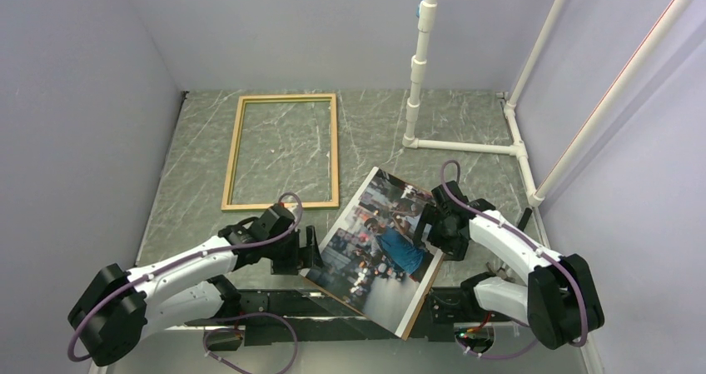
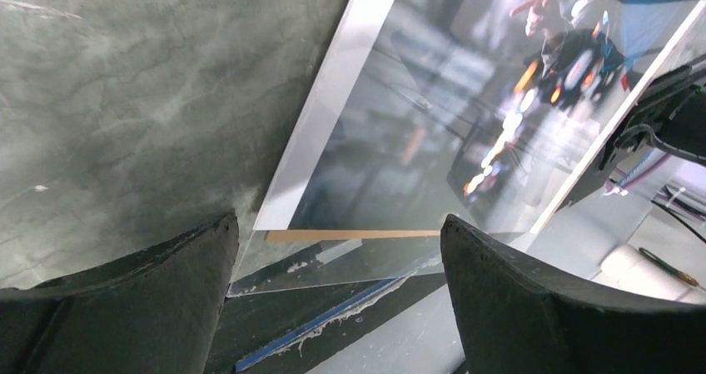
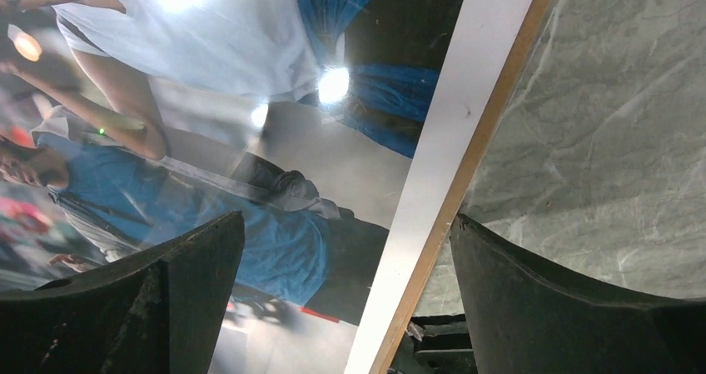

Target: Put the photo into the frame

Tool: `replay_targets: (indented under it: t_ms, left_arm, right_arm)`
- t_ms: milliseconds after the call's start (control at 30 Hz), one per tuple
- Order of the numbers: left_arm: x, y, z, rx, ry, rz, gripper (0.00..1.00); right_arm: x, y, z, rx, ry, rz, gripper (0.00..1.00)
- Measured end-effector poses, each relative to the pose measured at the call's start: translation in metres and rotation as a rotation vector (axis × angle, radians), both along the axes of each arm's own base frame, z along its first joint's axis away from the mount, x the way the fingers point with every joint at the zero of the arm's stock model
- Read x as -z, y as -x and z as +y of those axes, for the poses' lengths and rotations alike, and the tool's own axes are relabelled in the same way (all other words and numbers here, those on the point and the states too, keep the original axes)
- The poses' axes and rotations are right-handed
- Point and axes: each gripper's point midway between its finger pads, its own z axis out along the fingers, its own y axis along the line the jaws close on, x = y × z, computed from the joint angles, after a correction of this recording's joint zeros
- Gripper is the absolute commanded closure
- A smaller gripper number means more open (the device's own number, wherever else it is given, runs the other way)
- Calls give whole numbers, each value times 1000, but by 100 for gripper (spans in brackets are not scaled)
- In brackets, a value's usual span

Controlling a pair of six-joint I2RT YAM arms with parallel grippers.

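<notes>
The photo [image 1: 379,245], a street scene with a man in blue, lies face up and skewed at the table's near edge, on a brown backing board [image 1: 420,303]. The light wood frame [image 1: 233,153] lies flat at the back left, with nothing inside it. My left gripper [image 1: 308,253] is open at the photo's left corner. In the left wrist view its gripper [image 2: 337,224] spans the photo [image 2: 466,99], the board edge [image 2: 358,235] and a clear sheet [image 2: 333,270]. My right gripper [image 1: 429,228] is open over the photo's right edge. In the right wrist view its gripper [image 3: 347,217] straddles the photo [image 3: 208,99] and the board edge [image 3: 470,170].
A white pipe stand [image 1: 420,57] rises at the back right, with a pipe [image 1: 466,147] lying along the table. Grey walls close in on three sides. The board's near corner overhangs the black base rail [image 1: 275,303] between the arms.
</notes>
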Motion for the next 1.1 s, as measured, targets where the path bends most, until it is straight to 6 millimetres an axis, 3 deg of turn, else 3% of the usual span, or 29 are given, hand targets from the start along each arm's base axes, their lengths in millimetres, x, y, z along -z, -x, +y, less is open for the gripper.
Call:
replay_targets:
  t_ms: [267,733,1100]
  left_arm:
    - [-4,11,0,24,59,-3,9]
    - [-35,13,-12,46,206,-71,14]
    - [-10,16,-15,30,216,-34,20]
  right_arm:
    - [0,0,1,0,-11,4,6]
    - [0,0,2,-6,-26,9,6]
    - [-5,-8,15,-23,-99,-25,6]
